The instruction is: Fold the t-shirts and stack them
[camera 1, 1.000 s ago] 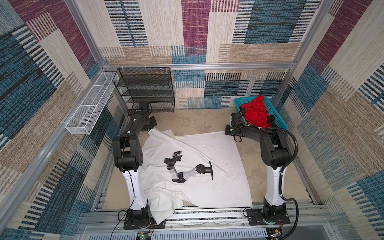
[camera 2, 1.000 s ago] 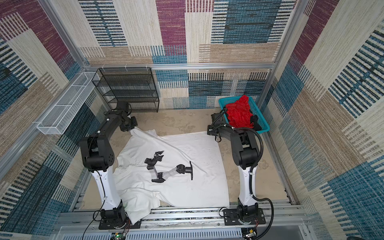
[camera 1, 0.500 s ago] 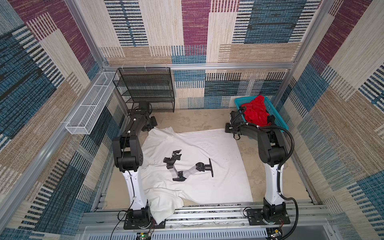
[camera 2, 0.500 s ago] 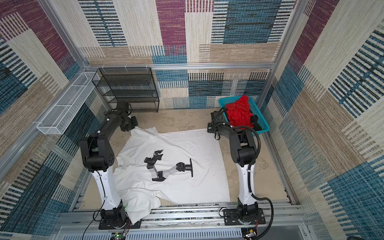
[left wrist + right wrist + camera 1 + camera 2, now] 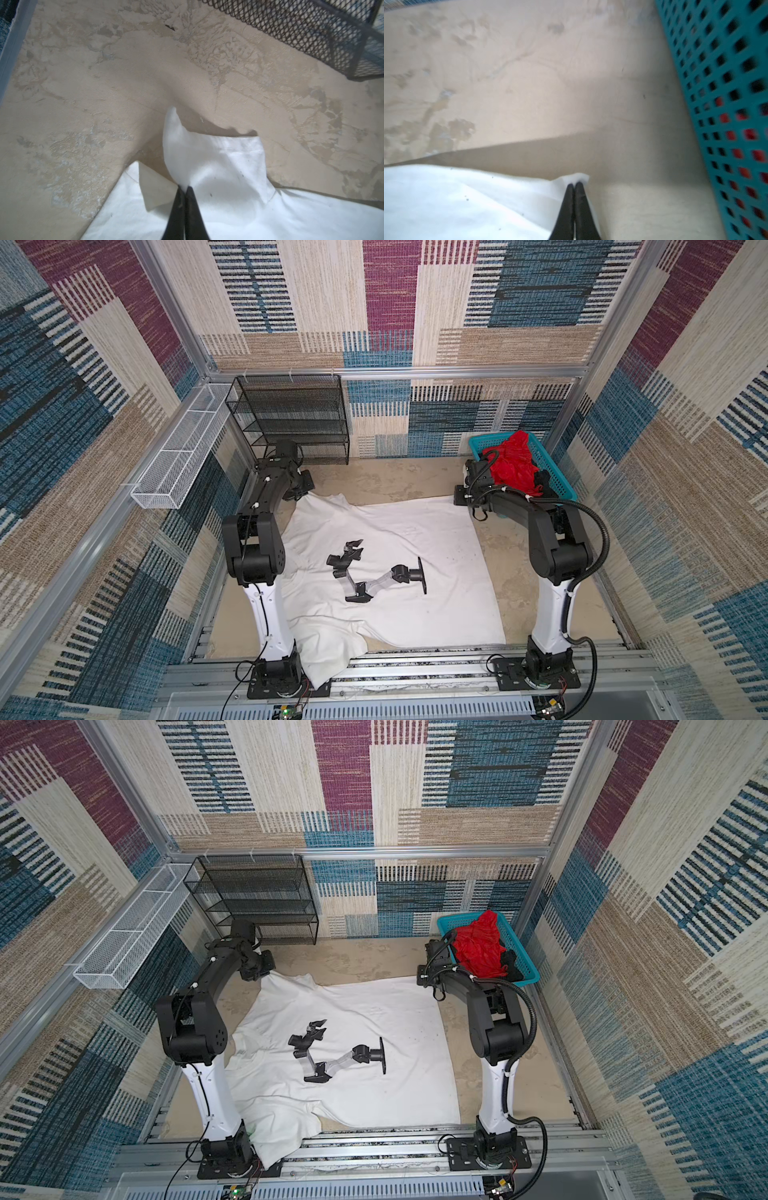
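Left gripper [image 5: 184,188]: jaws pinched tight on a far corner of the white t-shirt [image 5: 395,531], fabric peaked up at the tips. Right gripper [image 5: 574,184]: also clamped down, on the other far corner.

The shirt is spread print-up mid-table. Its near-left part is bunched by the left arm's base and spills over the front rail. The red t-shirt [image 5: 513,464] and black t-shirt [image 5: 542,479] are in the basket [image 5: 726,104], not started.

I read this as still straightening shirt one, before any fold. Next I'd keep pulling both corners toward the back to straighten the shirt.

Room: the basket wall is just beside the right tips and the wire rack [image 5: 291,418] is near the left. There's bare table [image 5: 386,481] behind the far edge. The draped front corner may drag.
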Motion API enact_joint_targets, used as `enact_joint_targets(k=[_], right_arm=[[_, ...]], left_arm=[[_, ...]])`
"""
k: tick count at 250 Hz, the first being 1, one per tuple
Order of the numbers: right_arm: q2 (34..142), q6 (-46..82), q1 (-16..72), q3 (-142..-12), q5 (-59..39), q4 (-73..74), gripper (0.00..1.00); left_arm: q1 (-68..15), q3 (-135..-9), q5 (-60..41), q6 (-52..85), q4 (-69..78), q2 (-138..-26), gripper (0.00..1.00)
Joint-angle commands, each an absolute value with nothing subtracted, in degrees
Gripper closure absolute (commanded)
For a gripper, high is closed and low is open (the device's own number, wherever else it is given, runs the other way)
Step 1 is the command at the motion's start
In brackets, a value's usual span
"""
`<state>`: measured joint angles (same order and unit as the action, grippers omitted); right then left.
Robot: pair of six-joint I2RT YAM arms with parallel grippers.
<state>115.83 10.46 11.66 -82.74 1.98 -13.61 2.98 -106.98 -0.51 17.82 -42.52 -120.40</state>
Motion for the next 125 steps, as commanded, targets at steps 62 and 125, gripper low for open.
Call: enact_joint_targets(k=[62,125], right_arm=[[109.0,9.7,11.4,-79.6,2.5,-11.4,1.0],[101.8,9.1,10.9,-74.1,5.1,-10.0,1.0]], left_arm=[[3.4,-109.1,-4.0,16.4,-43.0,-117.2,1.0],[4.4,-104.4,-0.8,18.6,-43.6,-111.2,1.0]])
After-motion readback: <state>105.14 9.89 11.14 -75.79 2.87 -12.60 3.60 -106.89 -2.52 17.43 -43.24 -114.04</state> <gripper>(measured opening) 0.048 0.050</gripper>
